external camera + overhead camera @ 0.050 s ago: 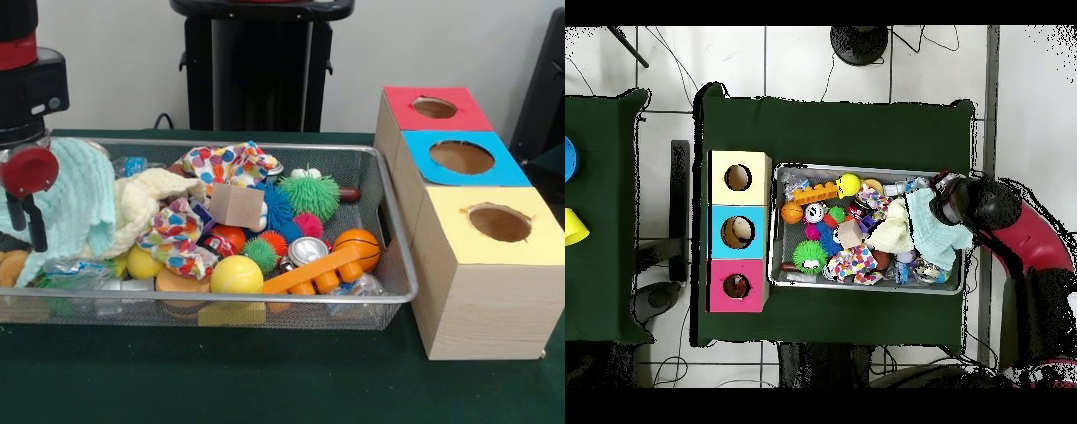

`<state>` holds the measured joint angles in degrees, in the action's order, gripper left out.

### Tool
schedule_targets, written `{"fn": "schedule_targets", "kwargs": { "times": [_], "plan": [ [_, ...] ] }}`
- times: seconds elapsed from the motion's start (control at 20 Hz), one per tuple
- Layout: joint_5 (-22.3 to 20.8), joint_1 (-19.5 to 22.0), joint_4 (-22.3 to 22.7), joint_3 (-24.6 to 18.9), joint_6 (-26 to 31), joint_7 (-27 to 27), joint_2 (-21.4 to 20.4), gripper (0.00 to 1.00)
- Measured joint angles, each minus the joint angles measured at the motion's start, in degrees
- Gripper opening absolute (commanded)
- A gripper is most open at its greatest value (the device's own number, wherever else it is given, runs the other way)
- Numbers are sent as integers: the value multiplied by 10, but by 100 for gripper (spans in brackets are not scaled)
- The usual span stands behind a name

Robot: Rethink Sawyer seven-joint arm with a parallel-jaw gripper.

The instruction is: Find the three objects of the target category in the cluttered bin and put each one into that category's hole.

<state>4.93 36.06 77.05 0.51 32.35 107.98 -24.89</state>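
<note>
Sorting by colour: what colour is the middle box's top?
Blue, the middle box; clearest in the front view.

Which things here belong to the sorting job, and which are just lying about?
Job in hand:
gripper
wire bin of clutter
red box, blue box, yellow box, each with a hole

Lying about:
blue thing and yellow thing on the side table
black stand base

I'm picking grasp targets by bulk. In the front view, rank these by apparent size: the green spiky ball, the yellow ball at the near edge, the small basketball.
1. Green spiky ball, largest.
2. Yellow ball and small basketball: look alike; the yellow one sits nearer the camera, so unranked.
</note>
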Motion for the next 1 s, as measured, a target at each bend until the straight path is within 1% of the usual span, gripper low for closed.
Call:
{"fn": "schedule_targets", "kwargs": {
  "times": [0.35, 0.6, 1.0],
  "plan": [
    [0, 0, -23, 0, -1, 0, 32, 100],
    [0, 2, -37, -1, -2, 0, 41, 100],
    [0, 3, -41, -4, -2, 0, 46, 100]
  ]
}}
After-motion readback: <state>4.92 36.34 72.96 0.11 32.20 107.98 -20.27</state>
